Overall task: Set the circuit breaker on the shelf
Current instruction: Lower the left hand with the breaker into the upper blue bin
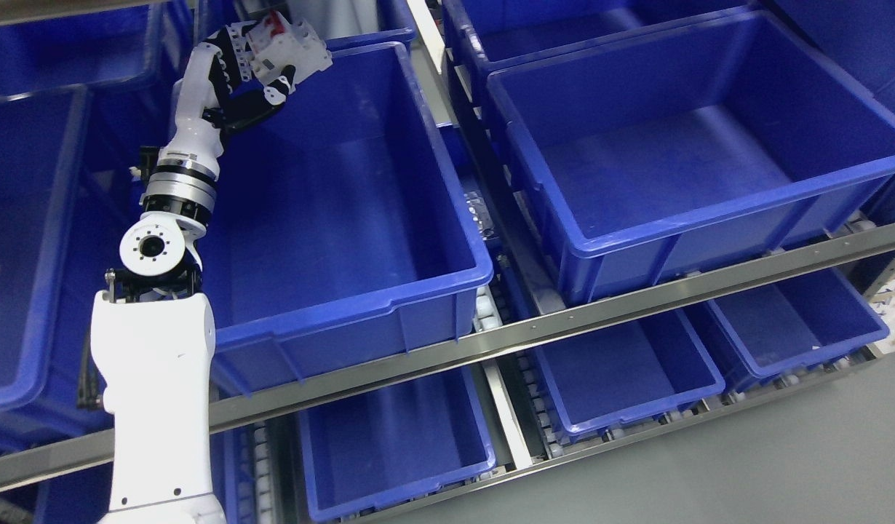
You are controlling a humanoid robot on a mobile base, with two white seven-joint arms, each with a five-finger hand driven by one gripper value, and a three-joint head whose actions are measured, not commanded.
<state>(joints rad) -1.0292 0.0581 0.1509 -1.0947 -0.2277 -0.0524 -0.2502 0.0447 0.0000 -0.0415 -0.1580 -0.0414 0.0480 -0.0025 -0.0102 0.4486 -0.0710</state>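
Observation:
My left hand (262, 62) is raised over the far left corner of the middle blue bin (389, 291) on the upper shelf tier. Its black and white fingers are curled around a white circuit breaker (291, 45) with a red mark on top. The breaker hangs above the bin's back rim, clear of the bin floor. My white left arm rises from the bottom left along the bin's left wall. My right arm does not show.
Another large blue bin (709, 240) sits to the right on the same tier, and one more (25, 218) on the left. A metal shelf rail (564, 320) runs across the front. Smaller blue bins (622, 407) sit on the lower tier. Grey floor lies at bottom right.

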